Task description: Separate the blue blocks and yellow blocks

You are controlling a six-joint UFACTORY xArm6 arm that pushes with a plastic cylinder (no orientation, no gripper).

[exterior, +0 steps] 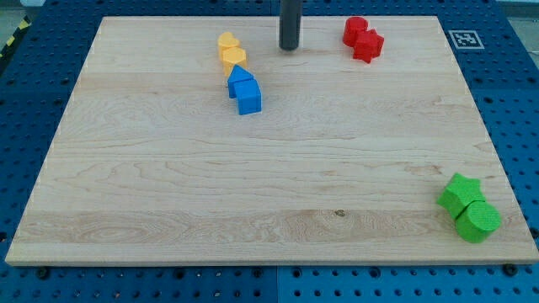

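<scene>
Camera view shows my tip [289, 48] standing near the table's far edge, about midway along it, touching no block. I carry no claw, only the bare rod, so there is nothing to open, close or hold.

Toward the far-left part of the board, two yellow blocks [230, 50] sit pressed together, one looking heart-shaped, and just nearer the board's middle two blue blocks [243, 91] sit pressed together as well. The yellow pair and the blue pair look almost touching, forming one slanted line. My tip is to the view's right of the yellow pair, well clear of it.

I judge the separating not yet begun: the two colours lie side by side. The next move seems to call for bringing the tip into the narrow seam between the pairs, or beside one pair, then pushing that pair away without dragging the other.

Pale wooden board [253, 185], bare across its middle. Two red blocks [363, 38] lie near the far-right corner, two green blocks [468, 208] near the near-right corner. Around the board is a blue perforated bench [25, 93], with a printed marker [464, 39] by the far-right corner.
</scene>
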